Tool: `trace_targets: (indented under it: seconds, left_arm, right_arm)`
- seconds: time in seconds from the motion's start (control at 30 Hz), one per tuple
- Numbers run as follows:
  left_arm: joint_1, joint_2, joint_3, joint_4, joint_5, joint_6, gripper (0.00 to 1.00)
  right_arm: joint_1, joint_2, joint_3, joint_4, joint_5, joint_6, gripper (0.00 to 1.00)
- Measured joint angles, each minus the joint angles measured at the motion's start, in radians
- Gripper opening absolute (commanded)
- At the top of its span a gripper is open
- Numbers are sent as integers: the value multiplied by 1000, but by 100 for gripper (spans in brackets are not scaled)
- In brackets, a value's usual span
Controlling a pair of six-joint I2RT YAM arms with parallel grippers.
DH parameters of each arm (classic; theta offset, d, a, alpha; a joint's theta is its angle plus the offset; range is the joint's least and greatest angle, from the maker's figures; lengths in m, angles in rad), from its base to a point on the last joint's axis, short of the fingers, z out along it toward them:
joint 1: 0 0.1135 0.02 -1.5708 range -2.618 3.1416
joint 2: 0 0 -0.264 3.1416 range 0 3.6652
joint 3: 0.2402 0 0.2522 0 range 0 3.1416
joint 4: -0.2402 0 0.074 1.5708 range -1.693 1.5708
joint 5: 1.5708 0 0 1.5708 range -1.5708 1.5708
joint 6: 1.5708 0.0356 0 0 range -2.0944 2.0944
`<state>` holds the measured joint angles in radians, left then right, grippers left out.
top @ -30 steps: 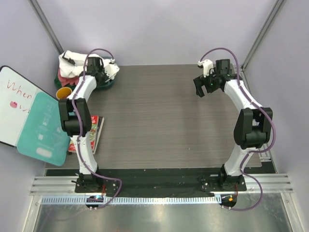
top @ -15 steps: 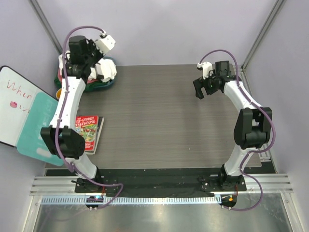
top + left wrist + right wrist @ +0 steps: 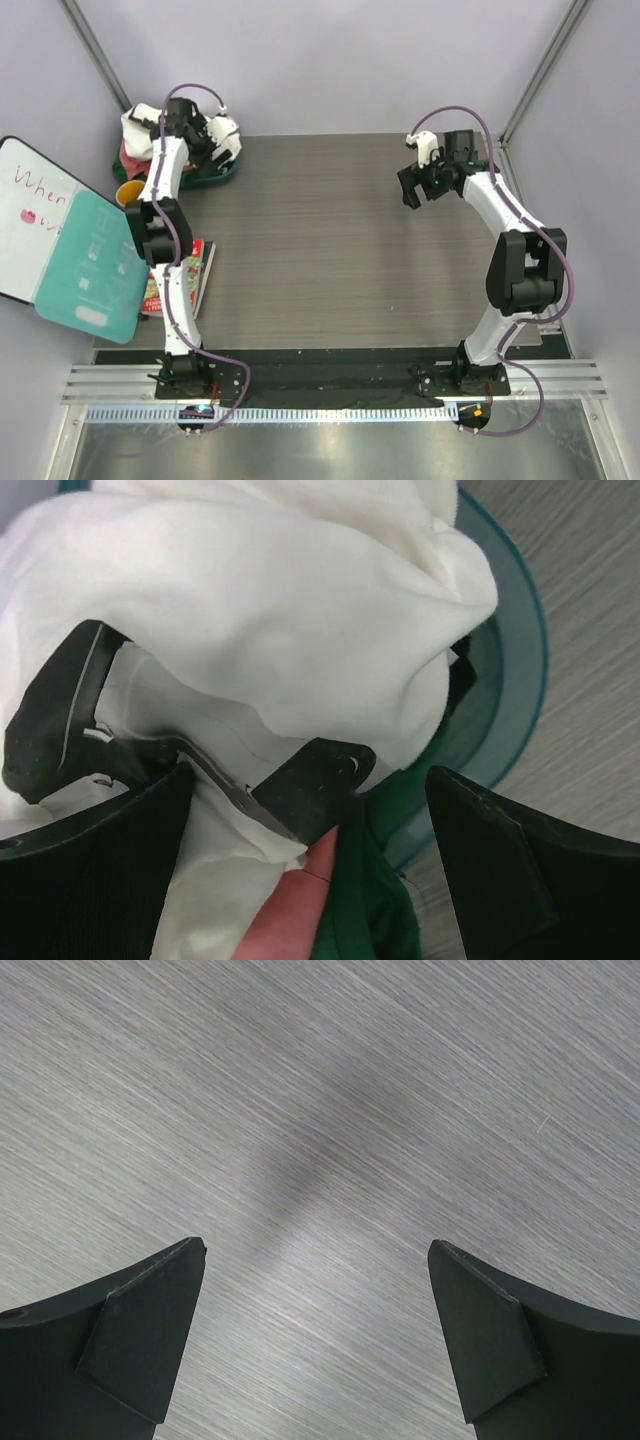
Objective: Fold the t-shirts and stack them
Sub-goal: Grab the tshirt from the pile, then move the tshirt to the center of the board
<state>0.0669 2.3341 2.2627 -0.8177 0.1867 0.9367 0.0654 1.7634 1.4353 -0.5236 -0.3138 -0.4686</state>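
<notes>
my left arm (image 3: pixel 158 185): reaching far back on my left side
my left gripper (image 3: pixel 310 800): jaws spread wide
my right arm (image 3: pixel 497 205): elbow bent, wrist forward
my right gripper (image 3: pixel 315 1260): jaws spread wide, facing down

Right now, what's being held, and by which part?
Nothing is held: the left gripper is open over the white t-shirt, the right gripper open above the table.
</notes>
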Motion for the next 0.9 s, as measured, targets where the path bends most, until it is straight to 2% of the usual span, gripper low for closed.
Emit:
trace_targets:
  seconds: [0.07,0.23,0.33,0.37,0.4,0.7,0.9]
  left_arm:
    - [8,39,80,-22,11,8,100]
    - [11,26,110,-1,25,22,95]
    - [12,26,100,5,25,26,68]
    - [12,24,87,14,24,31,25]
    - [12,21,71,20,23,34,0]
    - [9,-17,0,51,3,-3,0]
    - [-16,-177,-37,69,14,-119,0]
  right_arm:
    - [0,-13,-10,1,1,0,99]
    - [0,-22,-15,3,3,0,99]
    - [0,-22,-16,4,9,-1,99]
    - [0,-22,-16,4,11,-2,99]
    - [0,-22,-16,5,13,-3,99]
    - [1,-22,-16,7,16,-4,100]
    - [1,-23,-16,8,14,-6,100]
